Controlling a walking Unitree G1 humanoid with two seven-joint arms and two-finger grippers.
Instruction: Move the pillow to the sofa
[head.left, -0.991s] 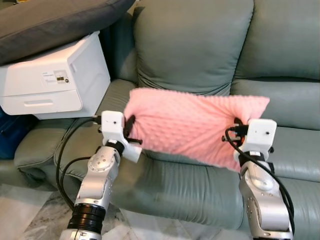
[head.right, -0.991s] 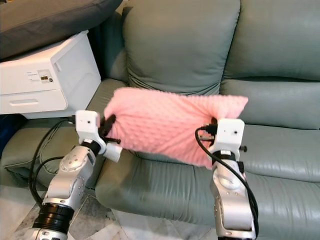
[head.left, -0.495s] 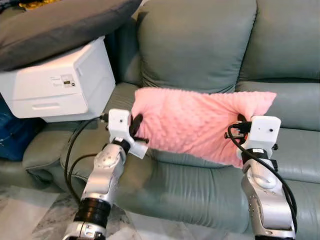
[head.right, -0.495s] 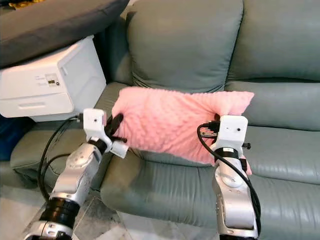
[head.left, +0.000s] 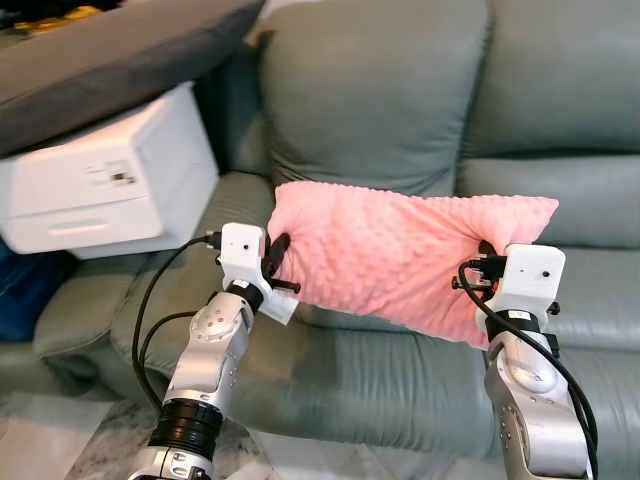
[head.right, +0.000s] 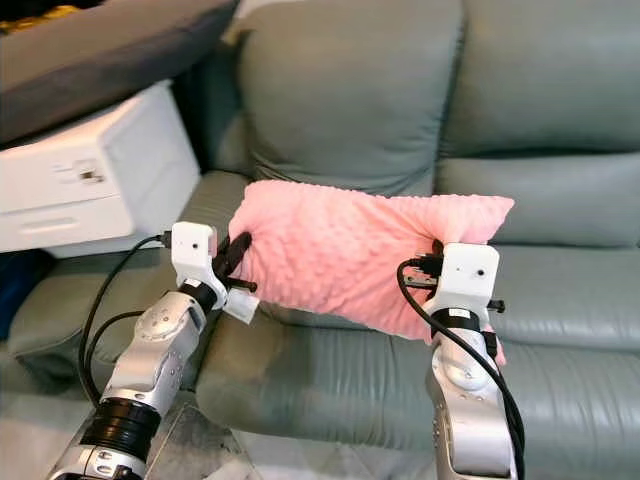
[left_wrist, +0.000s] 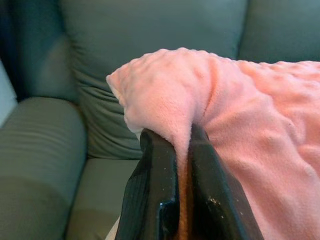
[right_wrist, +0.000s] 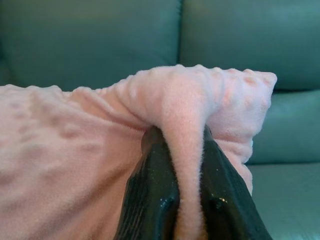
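Pink dimpled fleece pillow (head.left: 400, 255) is carried by its two ends: a fold of the fabric is pinched tight in the left gripper (left_wrist: 181, 170) and another in the right gripper (right_wrist: 185, 165), so the soft body is stretched level between them and kept from sagging. It is held in the air above the seat of the grey-green leather sofa (head.left: 380, 370), not yet resting on it, in front of the backrest.

i count one pink pillow (head.left: 400, 255), one green sofa (head.left: 400, 110) with two back cushions in sight, one white storage box, and one dark grey cushion (head.left: 110, 50) lying on top of it. two grippers of mine: left gripper (head.left: 276, 258) and right gripper (head.left: 484, 262).
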